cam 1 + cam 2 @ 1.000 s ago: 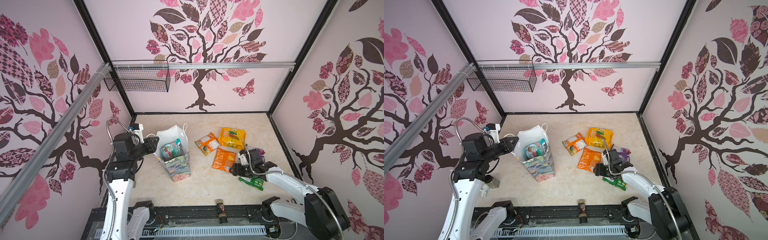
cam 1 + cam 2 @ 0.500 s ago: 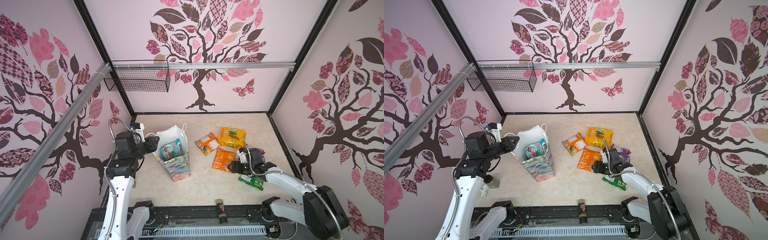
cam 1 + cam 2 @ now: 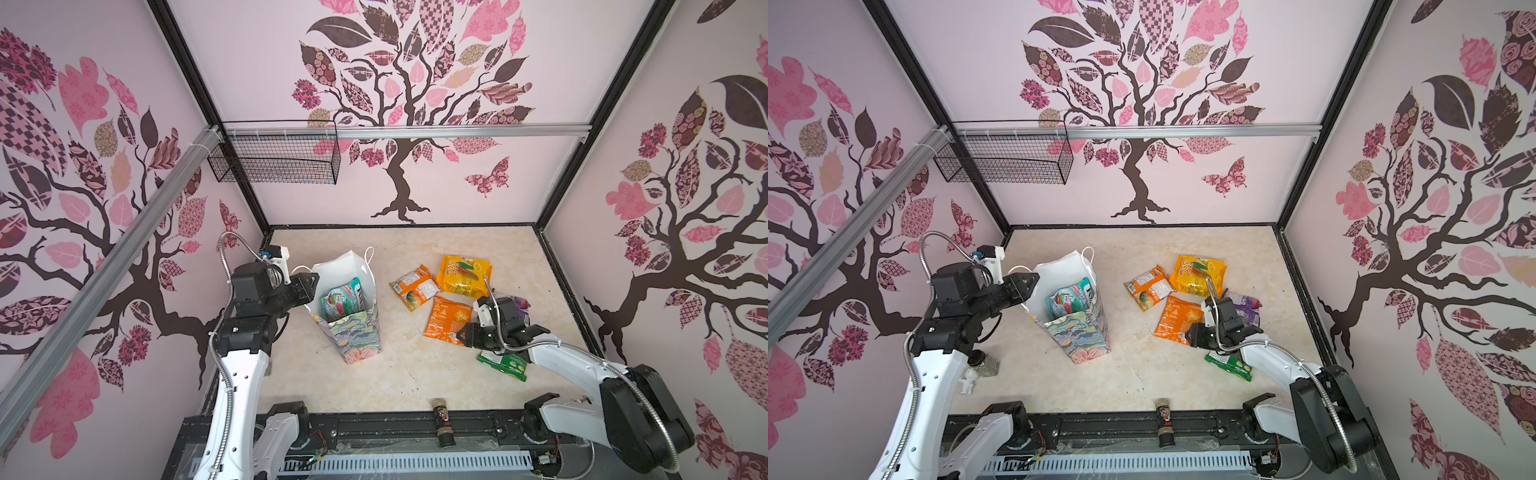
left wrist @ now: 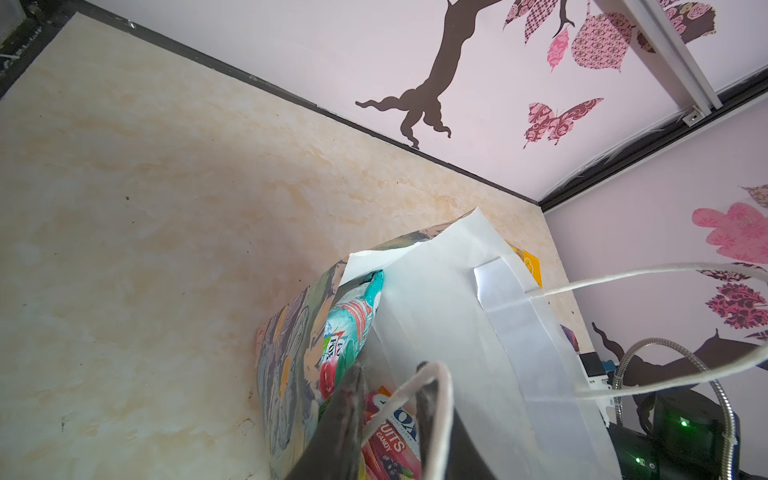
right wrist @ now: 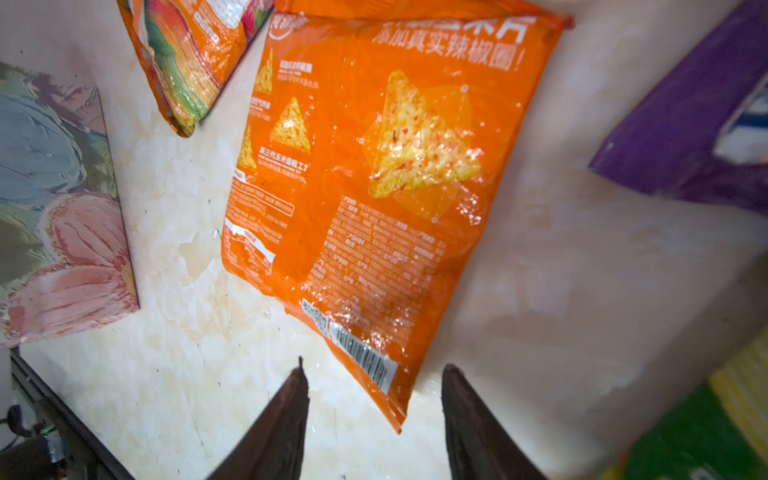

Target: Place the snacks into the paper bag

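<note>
Right, the paper bag (image 3: 359, 332) stands upright on the table (image 3: 395, 374), left of the middle, mouth gaping and white inside, and in both top views a teal FOX'S packet (image 3: 343, 297) pokes up inside it. From the left wrist camera a pink FRUITS CANDY packet (image 4: 390, 442) shows lower down beside the teal one (two in there, as far as anyone can see). The left gripper (image 3: 312, 279) hangs at the bag's left rim, jaws a narrow slit apart with a white cord handle (image 4: 440, 374) looped over one of them; whether they pinch anything I cannot tell. Over to the right gripper (image 5: 374, 370): low over the table, jaws spread either side of the corner of an orange chip packet (image 5: 374, 166). Flat nearby lie a yellow packet (image 3: 463, 274), an orange-and-green packet (image 3: 413, 286), a purple packet (image 3: 520, 302) and a green packet (image 3: 503, 362). Up on the back rail hangs a black wire basket (image 3: 274, 156).
</note>
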`<move>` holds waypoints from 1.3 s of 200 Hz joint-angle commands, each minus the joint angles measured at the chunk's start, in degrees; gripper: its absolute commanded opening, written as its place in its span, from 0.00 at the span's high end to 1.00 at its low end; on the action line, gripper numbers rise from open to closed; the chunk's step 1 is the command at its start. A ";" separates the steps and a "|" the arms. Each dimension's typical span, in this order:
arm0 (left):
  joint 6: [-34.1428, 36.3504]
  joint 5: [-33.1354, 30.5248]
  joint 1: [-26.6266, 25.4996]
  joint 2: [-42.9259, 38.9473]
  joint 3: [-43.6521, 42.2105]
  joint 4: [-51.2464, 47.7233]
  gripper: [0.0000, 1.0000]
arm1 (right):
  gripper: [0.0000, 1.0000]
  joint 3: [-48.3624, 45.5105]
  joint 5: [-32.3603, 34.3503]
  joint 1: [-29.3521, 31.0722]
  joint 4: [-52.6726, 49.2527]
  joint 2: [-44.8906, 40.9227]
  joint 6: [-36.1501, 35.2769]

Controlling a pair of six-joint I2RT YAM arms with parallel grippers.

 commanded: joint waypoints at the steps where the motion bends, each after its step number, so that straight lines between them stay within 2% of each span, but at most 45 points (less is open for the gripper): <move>1: 1.07 -0.41 -0.16 -0.66 0.40 -0.21 0.74 | 0.53 -0.19 0.09 0.22 0.65 -0.50 0.27; 64: 1.24 -0.41 -0.18 -0.32 0.59 -0.49 0.74 | 0.79 -0.29 -0.30 0.22 1.18 -2.03 0.94; 97: 1.20 -0.41 -0.18 -0.37 0.63 -0.48 0.74 | 0.90 -0.16 -0.95 0.20 1.53 -1.75 1.00; 140: 1.16 -0.50 -0.19 -0.05 0.41 -0.32 0.74 | 0.99 -0.24 -1.88 0.21 1.91 -2.55 1.27; 219: 1.16 -0.41 -0.16 0.21 0.22 0.13 0.74 | 1.00 0.41 -5.37 0.27 3.11 -4.58 1.62; 260: 0.89 -0.15 -0.18 0.25 0.03 0.88 0.74 | 1.00 3.07 -4.59 0.22 -0.90 -6.14 0.35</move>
